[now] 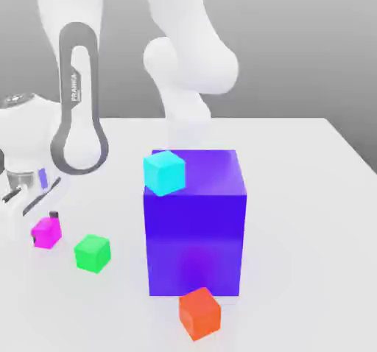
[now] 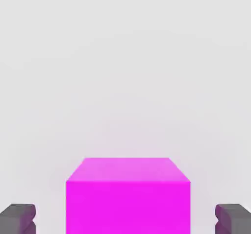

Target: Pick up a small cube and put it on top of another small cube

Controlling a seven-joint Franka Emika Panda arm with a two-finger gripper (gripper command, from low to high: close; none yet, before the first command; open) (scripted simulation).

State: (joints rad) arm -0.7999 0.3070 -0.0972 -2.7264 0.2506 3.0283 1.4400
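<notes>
A small magenta cube (image 1: 44, 234) rests on the white table (image 1: 309, 218) at the exterior view's left. My gripper (image 1: 48, 220) hangs low over it, one dark fingertip (image 1: 53, 214) touching down beside its top edge. In the hand view the magenta cube (image 2: 127, 198) stands between the two grey fingertips (image 2: 17, 218), with a gap on each side, so the gripper (image 2: 125, 219) is open around it. A small green cube (image 1: 92, 253) lies just to the exterior view's right of the magenta one. A small orange-red cube (image 1: 199, 313) lies near the front edge.
A large blue block (image 1: 196, 233) stands mid-table, much taller than the small cubes. A cyan cube (image 1: 163, 172) shows at its top front-left corner. The arm's white links (image 1: 77, 107) rise behind the gripper.
</notes>
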